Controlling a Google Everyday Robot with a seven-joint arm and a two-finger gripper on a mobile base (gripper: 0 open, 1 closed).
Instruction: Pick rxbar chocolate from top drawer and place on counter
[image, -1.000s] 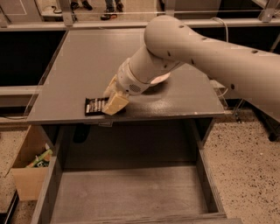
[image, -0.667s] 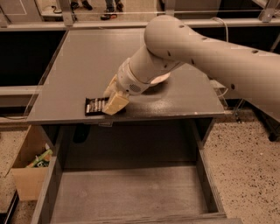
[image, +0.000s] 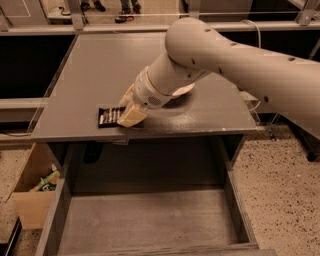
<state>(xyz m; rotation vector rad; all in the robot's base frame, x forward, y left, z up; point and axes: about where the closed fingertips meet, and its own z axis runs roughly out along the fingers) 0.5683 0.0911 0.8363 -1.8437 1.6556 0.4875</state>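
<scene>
Change: jaws opened — gripper (image: 131, 114) and rxbar chocolate (image: 110, 115) unmoved.
Bar: flat near the counter (image: 100, 65) front-left edge — likely delivered.
Gripper: at bar's right end; grasp cannot tell.

Robot lab (speckled floor (image: 282, 170), rail (image: 40, 30), bystanders' shoes (image: 123, 19)); tool (image: 131, 114) at counter (image: 100, 65) front edge.

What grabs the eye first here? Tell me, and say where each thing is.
The big pale arm stretches across from the right, with its claw down at the dark bar near the front left edge of the counter. Below it, the drawer is pulled wide open, showing a bare grey bottom.
</scene>
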